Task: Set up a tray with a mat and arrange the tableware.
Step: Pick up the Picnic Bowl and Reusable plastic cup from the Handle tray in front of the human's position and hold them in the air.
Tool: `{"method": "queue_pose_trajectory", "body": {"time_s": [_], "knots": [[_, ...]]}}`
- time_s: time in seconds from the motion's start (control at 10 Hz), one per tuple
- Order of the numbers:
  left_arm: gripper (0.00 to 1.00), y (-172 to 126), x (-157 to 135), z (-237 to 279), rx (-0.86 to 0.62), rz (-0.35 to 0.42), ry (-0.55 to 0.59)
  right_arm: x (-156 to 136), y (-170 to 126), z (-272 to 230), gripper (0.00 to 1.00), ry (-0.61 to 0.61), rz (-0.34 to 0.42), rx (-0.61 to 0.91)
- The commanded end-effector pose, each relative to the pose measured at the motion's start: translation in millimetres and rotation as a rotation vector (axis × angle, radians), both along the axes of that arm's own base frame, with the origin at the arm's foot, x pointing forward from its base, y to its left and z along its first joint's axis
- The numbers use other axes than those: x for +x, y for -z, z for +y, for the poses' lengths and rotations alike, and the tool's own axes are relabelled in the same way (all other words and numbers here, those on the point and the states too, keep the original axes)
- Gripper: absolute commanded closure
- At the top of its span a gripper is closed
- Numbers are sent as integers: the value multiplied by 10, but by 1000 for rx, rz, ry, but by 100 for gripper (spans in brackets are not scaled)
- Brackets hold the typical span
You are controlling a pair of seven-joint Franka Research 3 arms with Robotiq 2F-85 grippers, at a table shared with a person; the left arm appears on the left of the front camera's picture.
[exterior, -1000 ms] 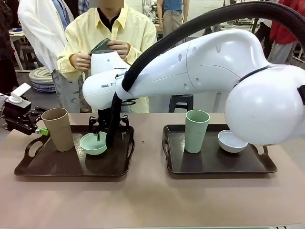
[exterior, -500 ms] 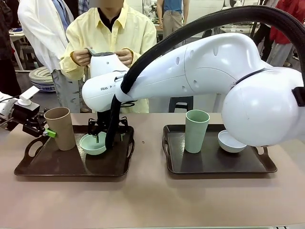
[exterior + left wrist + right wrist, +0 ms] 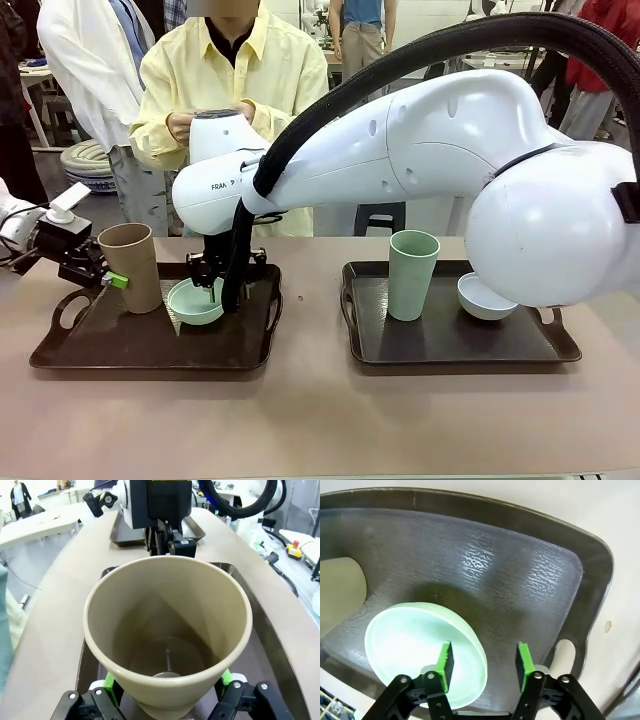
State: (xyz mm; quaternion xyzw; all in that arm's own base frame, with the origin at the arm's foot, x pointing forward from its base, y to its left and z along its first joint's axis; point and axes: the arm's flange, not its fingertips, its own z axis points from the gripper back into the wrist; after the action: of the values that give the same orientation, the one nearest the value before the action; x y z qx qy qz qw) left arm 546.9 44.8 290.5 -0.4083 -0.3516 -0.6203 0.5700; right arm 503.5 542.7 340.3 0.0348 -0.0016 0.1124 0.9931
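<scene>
A tan cup (image 3: 130,265) stands slightly tilted at the left end of the left dark tray (image 3: 150,350). My left gripper (image 3: 120,278) is shut on its lower part, and its green pads press both sides in the left wrist view around the tan cup (image 3: 167,630). My right gripper (image 3: 215,290) reaches down over the mint green bowl (image 3: 195,300) beside it. In the right wrist view the right gripper (image 3: 483,662) is open and straddles the bowl (image 3: 415,640) rim, one finger inside and one outside. The mat is hidden.
The right tray (image 3: 450,345) carries a mint green cup (image 3: 412,275) and a pale bowl (image 3: 487,297). My bulky right arm (image 3: 450,140) crosses above the table. A person in a yellow shirt (image 3: 290,70) stands at the far side, hands partly behind my right wrist.
My left gripper moved right and shut on the tan cup, which shifted right and tipped a little. My right gripper's fingers narrowed around the bowl rim. The person's hands lowered a dark thing behind my arm.
</scene>
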Motion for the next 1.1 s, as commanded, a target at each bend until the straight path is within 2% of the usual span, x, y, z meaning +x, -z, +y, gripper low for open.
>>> {"method": "queue_pose_trajectory", "body": {"time_s": [0.0, 0.1, 0.2, 0.3, 0.4, 0.5, 0.6, 0.7, 0.8, 0.9, 1.0], "knots": [[65, -27, 31, -7, -15, -30, -10, 42, -30, 38, 76, -10, -14, 8], [100, -30, 27, 3, -11, -30, -11, 37, -31, 40, 87, -7, -13, 2], [100, -30, 26, 29, -10, -27, -14, 34, -37, 39, 100, -4, -15, 0], [100, -33, 23, 45, -11, -26, -11, 31, -40, 34, 100, 2, -14, -5], [74, -39, 20, 46, -8, -25, -7, 25, -47, 29, 100, 6, -19, -11], [74, -39, 19, 55, -5, -23, -3, 25, -59, 13, 100, 11, -19, -11], [100, -49, 9, 58, 1, -21, 4, 17, -82, -6, 100, 19, -18, -13], [74, -71, -15, 53, 14, -21, 10, -9, -135, -35, 100, 23, -23, -7], [100, -114, -55, 31, 32, -24, 18, -57, -218, -66, 100, 29, -23, 1], [100, -257, -156, 0, 59, 2, 30, -187, -413, -111, 100, 27, -13, 26], [100, -472, -280, -23, 65, -29, 43, -348, -669, -175, 100, 29, -57, 41]]}}
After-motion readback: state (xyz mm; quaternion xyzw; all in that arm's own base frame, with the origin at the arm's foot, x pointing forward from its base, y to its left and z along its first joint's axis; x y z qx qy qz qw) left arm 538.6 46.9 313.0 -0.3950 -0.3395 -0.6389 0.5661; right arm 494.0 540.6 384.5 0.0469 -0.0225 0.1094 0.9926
